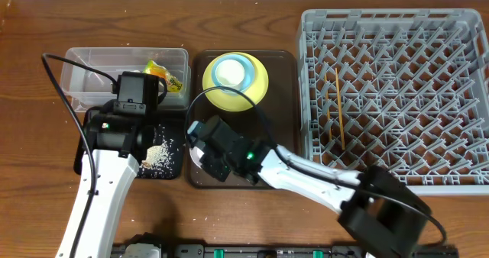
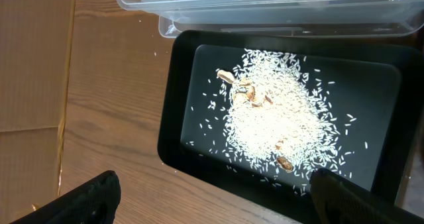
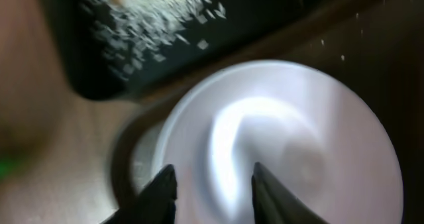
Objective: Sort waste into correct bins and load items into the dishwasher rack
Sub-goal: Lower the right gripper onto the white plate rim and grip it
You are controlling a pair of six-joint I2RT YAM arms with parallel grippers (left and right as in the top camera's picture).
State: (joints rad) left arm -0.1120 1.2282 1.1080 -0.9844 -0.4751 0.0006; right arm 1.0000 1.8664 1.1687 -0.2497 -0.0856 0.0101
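Note:
My left gripper [image 1: 128, 119] hangs open and empty over the shallow black tray [image 1: 90, 166], which holds a pile of loose white rice [image 1: 158, 156]. In the left wrist view the open fingers [image 2: 218, 204] frame the tray's [image 2: 179, 118] near edge and the rice [image 2: 278, 118]. The clear tub [image 1: 76, 63] holds the snack wrapper [image 1: 163, 73]; I cannot make out the napkin. My right gripper [image 1: 208, 146] is closing just above the white bowl [image 1: 195, 153], with its fingers [image 3: 213, 191] over the bowl's [image 3: 298, 138] inside. The chopsticks [image 1: 337, 105] lie in the grey dishwasher rack [image 1: 458, 29].
A yellow plate [image 1: 256, 96] carrying the light blue bowl [image 1: 243, 61] and a small white cup [image 1: 229, 72] sits at the far end of the dark brown serving tray [image 1: 286, 136]. The clear tub [image 2: 265, 12] borders the black tray's far side.

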